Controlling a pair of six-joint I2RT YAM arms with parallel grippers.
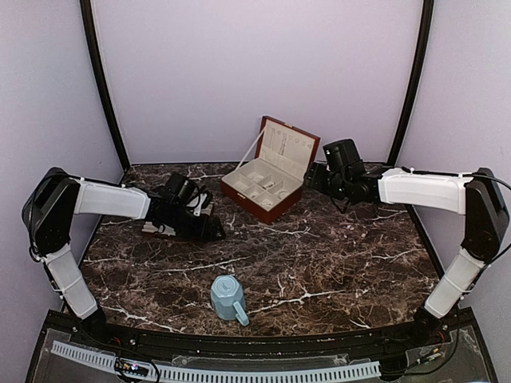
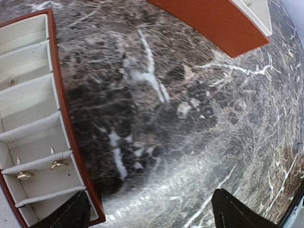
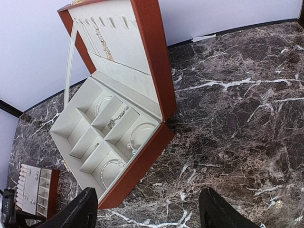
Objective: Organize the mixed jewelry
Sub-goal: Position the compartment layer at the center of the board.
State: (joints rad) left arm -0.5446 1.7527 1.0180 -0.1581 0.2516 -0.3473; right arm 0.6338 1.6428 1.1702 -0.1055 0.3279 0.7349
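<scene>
Left fingers (image 2: 71, 214) and right fingers (image 3: 81, 211) gaped wide, holding nothing, above the desk (image 1: 335, 263) near the open box (image 1: 269, 210).

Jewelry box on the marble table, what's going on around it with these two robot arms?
The arms are set up to sort jewelry, and neither holds anything now. The open jewelry box has silvery bracelets in its compartments. The right gripper hovers open beside it. The left gripper, also open, drags a small tray holding a few rings along the table with one finger. A blue mug stands near the front.
</scene>
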